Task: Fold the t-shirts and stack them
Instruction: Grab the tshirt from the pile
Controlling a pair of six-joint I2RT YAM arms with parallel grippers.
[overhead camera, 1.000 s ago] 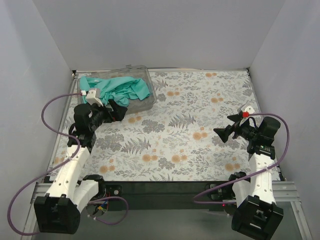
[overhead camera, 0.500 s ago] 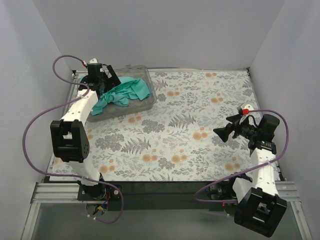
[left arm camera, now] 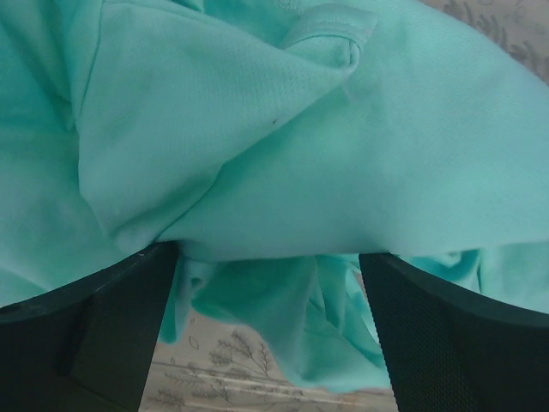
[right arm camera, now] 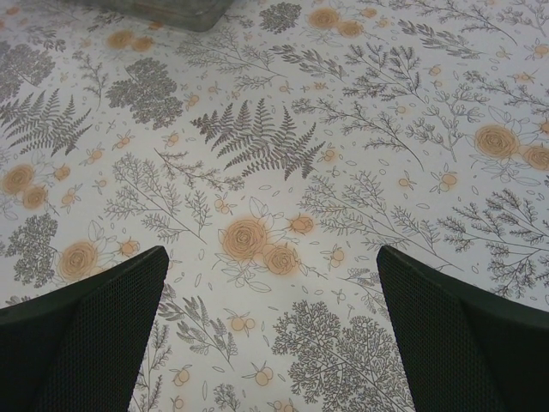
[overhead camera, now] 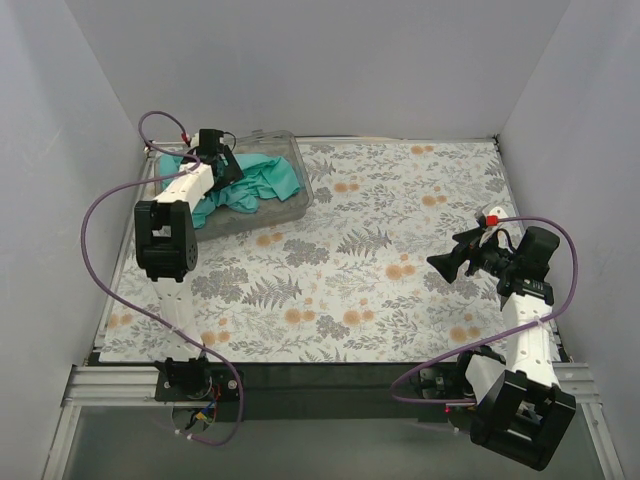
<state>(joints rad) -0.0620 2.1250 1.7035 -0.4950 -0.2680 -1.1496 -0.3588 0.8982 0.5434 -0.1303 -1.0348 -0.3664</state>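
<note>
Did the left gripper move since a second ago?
Yes. The left gripper moved farther back, from the near edge of the clear bin to over the t-shirts inside it.

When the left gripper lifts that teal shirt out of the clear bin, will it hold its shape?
Probably not: the t-shirt lies crumpled in soft folds, so it should droop. It looks thin and light. Bunched in the bin, it may drag on the rim.

A: Soft, even light is spread from above over the table (overhead camera: 400,250); only faint shadows are cast.
B: Close up, the t-shirts (left arm camera: 300,154) are rendered bright but slightly soft.
</note>
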